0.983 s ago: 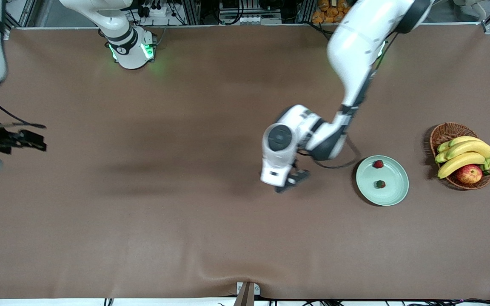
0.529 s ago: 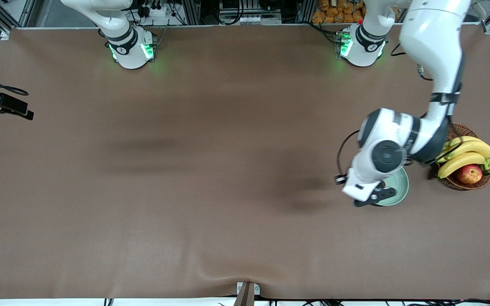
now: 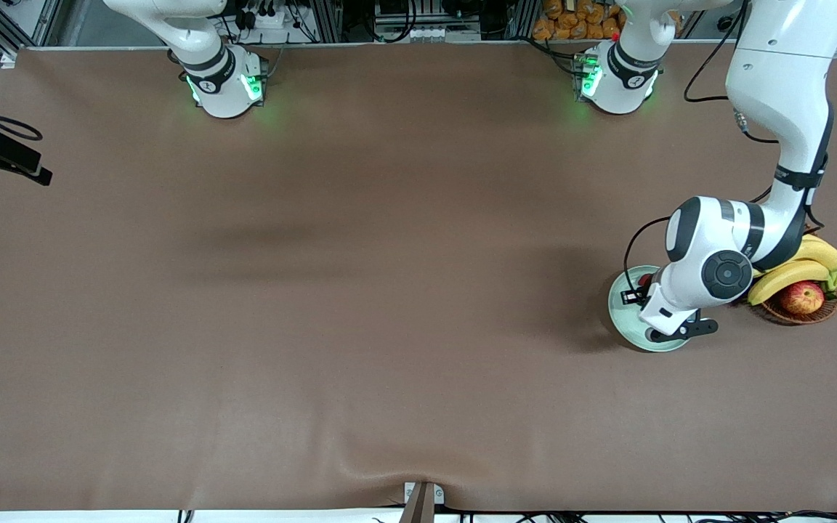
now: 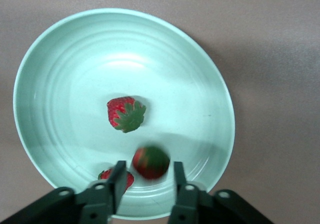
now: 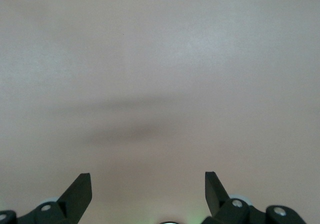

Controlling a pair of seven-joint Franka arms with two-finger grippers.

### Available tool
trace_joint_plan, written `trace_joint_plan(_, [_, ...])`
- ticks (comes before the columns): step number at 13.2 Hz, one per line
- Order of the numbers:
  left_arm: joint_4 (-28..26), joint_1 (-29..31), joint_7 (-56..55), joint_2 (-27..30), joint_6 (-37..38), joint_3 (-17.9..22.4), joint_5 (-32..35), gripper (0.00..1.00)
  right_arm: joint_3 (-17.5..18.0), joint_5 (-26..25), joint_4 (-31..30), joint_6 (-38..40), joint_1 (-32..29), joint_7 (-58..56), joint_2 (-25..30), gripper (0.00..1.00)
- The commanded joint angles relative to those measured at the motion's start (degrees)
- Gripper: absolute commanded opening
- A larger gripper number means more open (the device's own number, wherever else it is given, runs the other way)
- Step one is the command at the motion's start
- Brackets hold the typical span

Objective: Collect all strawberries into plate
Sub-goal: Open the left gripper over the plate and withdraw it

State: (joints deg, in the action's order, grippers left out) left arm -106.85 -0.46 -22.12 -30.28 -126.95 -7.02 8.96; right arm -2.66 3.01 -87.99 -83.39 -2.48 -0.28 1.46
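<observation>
A wicker basket point(image 3: 789, 314) is sitting on the brown table point(image 3: 317, 290) toward the left arm's end, holding bananas point(image 3: 800, 269) and a red-yellow apple point(image 3: 802, 297).

- plate point(image 4: 55, 54): pale mint green, plain, faint concentric rings, w/ soft white glare
- strawberries point(image 4: 125, 114): red w/ dark green leafy caps; one point(image 4: 150, 162) blurred, red & green mixed
- table point(image 3: 317, 290): flat brown cover, no pattern, darker shadow bands
- left gripper point(image 4: 146, 184): black fingers; arm white w/ dark grey joints
- right gripper point(image 5: 148, 191): black fingers too
- basket point(image 3: 800, 314): brown woven wicker
- bananas point(image 3: 789, 274): yellow, greenish tips
- apple point(image 3: 801, 296): red w/ yellow patches
- arm bases point(image 3: 224, 83): white, green lights glowing
</observation>
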Motion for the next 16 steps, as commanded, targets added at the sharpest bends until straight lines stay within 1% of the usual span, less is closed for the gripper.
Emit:
trace_joint_plan(1, [-0.46, 1.07, -0.47, 4.06, 0.82, -0.71, 0.98, 1.0, 0.9, -0.45, -1.74, -0.28, -1.04, -2.26, 1.61, 1.0])
trace_joint_plan(3, [0.23, 0.9, -0.47, 10.65, 6.51, -0.89, 0.8, 1.0, 0.9, -2.03, -1.39, -0.46, -1.13, -3.32, 1.53, 1.0])
trace_joint_plan(5, [4.34, 0.99, -0.29, 15.67, 12.48, -0.8, 0.19, 1.0, 0.72, -2.3, -1.22, -0.2, -1.22, -3.41, 1.44, 1.0])
trace_joint_plan(7, [11.8, 1.08, -0.38, 17.97, 20.21, -0.8, 0.1, 1.0, 0.9, -4.49, -0.17, -0.11, -1.04, -2.89, 1.09, 1.0])
trace_joint_plan(9, [19.71, 0.99, -0.21, 18.33, 29.0, -1.24, -0.69, 1.0, 0.72, -4.24, 0.89, -0.02, -1.39, -2.54, 0.91, 1.0])
trace_joint_plan(10, [22.62, 0.9, -0.21, 19.2, 31.56, -1.5, -2.17, 1.0, 0.63, -4.06, 0.89, -0.02, -1.57, -2.54, 0.91, 1.0])
trace_joint_plan(13, [23.09, 1.07, 0.4, 24.29, 33.6, -1.42, -5.17, 1.0, 0.72, -3.97, 0.89, -0.11, -1.39, -2.45, 0.82, 1.0])
trace_joint_plan(16, [22.04, 1.6, 5.84, 28.77, 35.81, -0.89, -8.68, 1.0, 0.81, -3.89, 0.89, -0.55, -1.04, -2.45, 0.39, 1.0])
